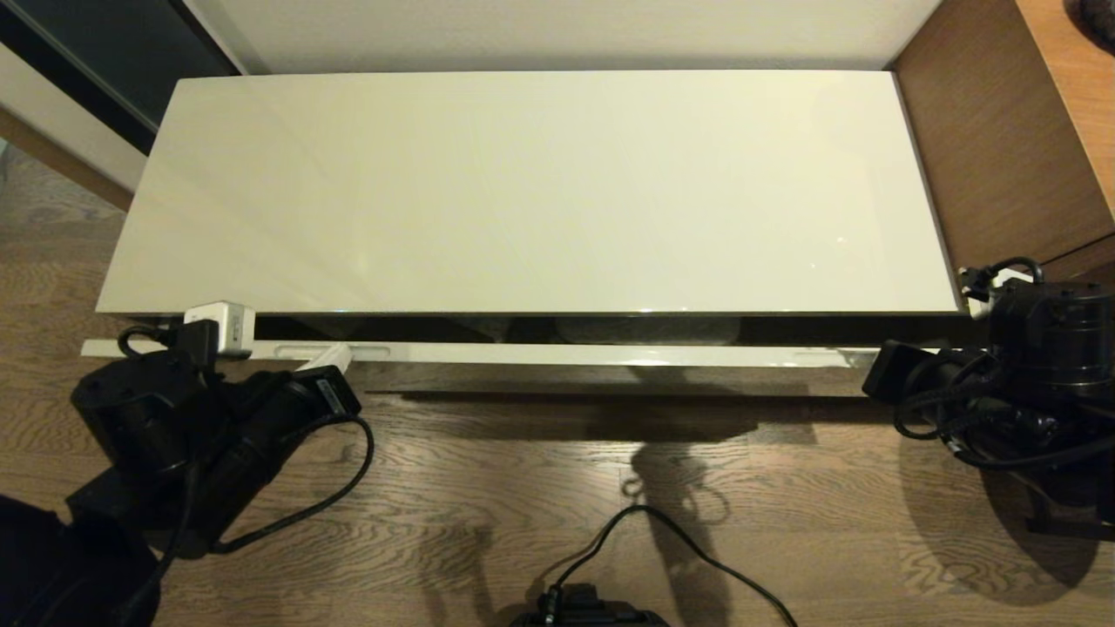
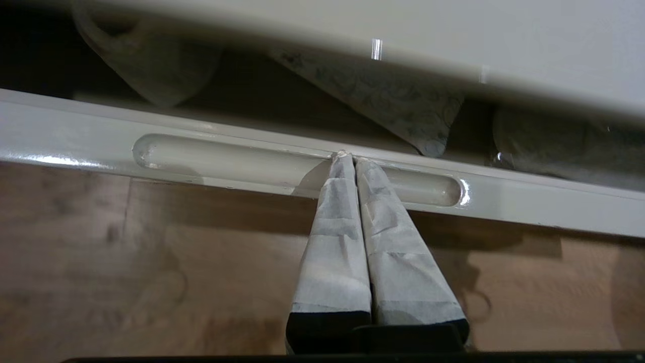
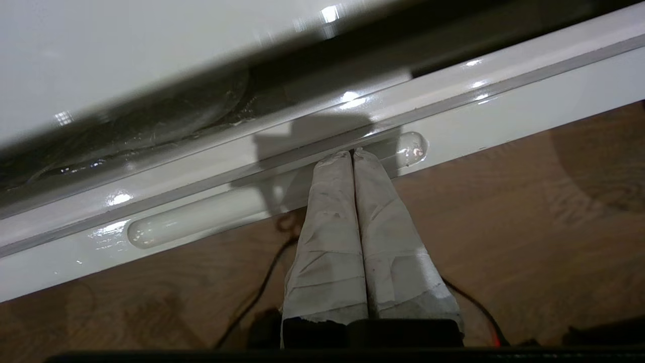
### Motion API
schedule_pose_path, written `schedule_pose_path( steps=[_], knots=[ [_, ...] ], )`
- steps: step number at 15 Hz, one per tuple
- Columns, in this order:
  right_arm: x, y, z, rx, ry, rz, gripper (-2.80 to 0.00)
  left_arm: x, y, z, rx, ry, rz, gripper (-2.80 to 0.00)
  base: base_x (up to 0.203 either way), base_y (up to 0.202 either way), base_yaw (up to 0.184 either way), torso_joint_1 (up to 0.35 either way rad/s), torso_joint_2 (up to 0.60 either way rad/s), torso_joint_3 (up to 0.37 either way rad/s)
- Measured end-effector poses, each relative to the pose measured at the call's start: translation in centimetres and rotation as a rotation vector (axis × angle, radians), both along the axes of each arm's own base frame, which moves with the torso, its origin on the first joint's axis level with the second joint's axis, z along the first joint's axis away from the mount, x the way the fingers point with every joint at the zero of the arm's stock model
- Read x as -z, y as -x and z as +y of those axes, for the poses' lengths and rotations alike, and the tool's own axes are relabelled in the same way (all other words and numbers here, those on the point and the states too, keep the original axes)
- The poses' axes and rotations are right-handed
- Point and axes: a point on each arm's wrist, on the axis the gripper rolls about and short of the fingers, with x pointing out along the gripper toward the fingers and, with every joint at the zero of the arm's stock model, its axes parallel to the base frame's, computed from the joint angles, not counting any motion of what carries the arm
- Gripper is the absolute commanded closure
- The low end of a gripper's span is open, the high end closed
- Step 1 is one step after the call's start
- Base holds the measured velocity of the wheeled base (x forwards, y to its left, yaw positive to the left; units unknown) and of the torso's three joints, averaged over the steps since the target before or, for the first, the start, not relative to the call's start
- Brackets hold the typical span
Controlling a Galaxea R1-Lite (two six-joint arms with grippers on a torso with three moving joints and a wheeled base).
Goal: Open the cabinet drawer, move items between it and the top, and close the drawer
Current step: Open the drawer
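The cabinet drawer (image 1: 557, 353) stands a little way out below the top (image 1: 523, 192), which is bare. In the dark gap lie a grey-swirl tissue pack and other pale things, mostly hidden under the top. My left gripper (image 1: 331, 355) is shut, its tips set in the left slot handle (image 2: 227, 164); in the left wrist view the gripper (image 2: 349, 159) sits against the slot's upper lip, with a tissue pack (image 2: 383, 98) just behind. My right gripper (image 1: 858, 357) is shut too, its tips (image 3: 351, 154) in the right slot handle (image 3: 211, 217). A wrapped pack (image 3: 151, 123) shows in the gap there.
A brown wood-grain unit (image 1: 1002, 148) stands against the cabinet's right end. Wood floor (image 1: 557, 488) lies in front, with a black cable (image 1: 662, 531) trailing across it. A dark panel (image 1: 104, 52) is at the back left.
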Motion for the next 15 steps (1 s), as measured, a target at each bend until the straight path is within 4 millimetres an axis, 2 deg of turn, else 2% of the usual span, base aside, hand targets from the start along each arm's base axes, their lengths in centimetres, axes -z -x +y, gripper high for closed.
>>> schedule_pose_path(
  steps=[3,7,9,13,15],
  knots=[
    [0.9,1.4,-0.4,-0.002,0.005,0.036,0.00,1.1,1.4,0.4,0.000,0.002,0.058,0.00,0.000,0.000,0.000,0.000,0.00,0.000],
    [2.1,4.9,-1.2,-0.015,0.034,0.149,0.00,4.2,5.8,1.4,-0.005,-0.027,0.247,0.00,0.000,0.000,0.000,0.000,0.00,0.000],
    [1.9,7.1,-1.8,-0.021,0.044,0.200,0.00,4.8,7.4,1.9,-0.035,-0.012,0.333,0.00,0.000,0.000,0.000,0.000,0.00,0.000],
    [0.1,12.2,-3.1,-0.062,0.036,0.256,0.00,4.0,10.3,2.6,-0.062,-0.013,0.445,0.00,0.000,0.000,0.000,0.000,0.00,0.000],
    [-2.7,15.2,-3.9,-0.074,0.026,0.205,0.00,1.7,11.3,3.1,-0.098,-0.010,0.400,0.00,0.000,0.000,0.000,0.000,0.00,0.000]
  ],
)
